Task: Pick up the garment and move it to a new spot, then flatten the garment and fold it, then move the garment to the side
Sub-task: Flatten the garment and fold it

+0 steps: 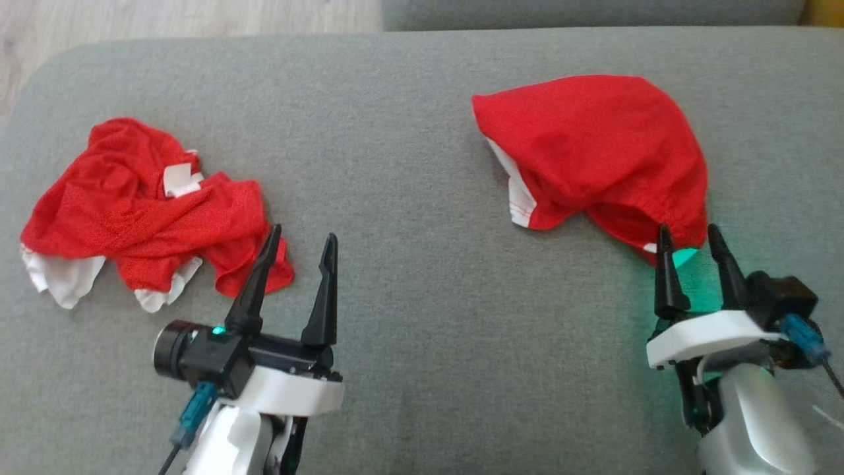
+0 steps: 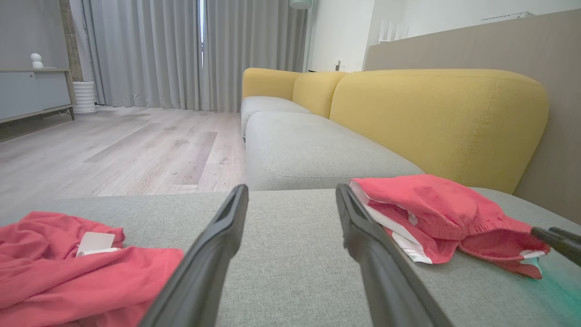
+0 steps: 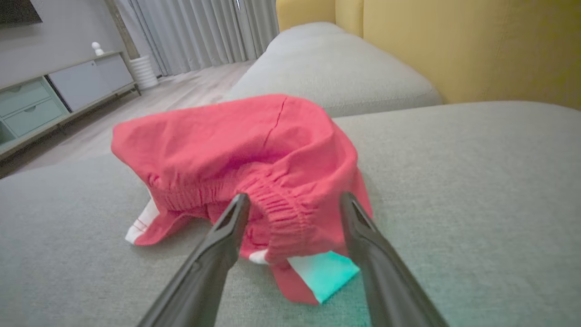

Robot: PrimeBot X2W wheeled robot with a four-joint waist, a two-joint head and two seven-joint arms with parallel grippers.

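A red garment (image 1: 593, 145) with white trim lies bunched on the right of the grey cushion (image 1: 409, 132). My right gripper (image 1: 688, 231) is open at its near edge. In the right wrist view the gripper (image 3: 294, 197) has its fingers on either side of the garment's elastic waistband (image 3: 277, 204), with nothing pinched. A second red garment (image 1: 145, 204) with white edges lies crumpled on the left. My left gripper (image 1: 303, 232) stands open just right of it, empty, and its left fingertip overlaps the cloth's corner in the head view. In the left wrist view the crumpled garment (image 2: 68, 272) is left of this gripper (image 2: 291, 188) and the bunched garment (image 2: 435, 204) is to its right.
Bare grey cushion lies between the two garments and in front of them. A yellow backrest (image 2: 435, 118) rises on the right side. Another grey seat (image 2: 308, 150) continues beyond the far edge. Wooden floor (image 1: 165, 16) lies past the cushion's rounded far-left corner.
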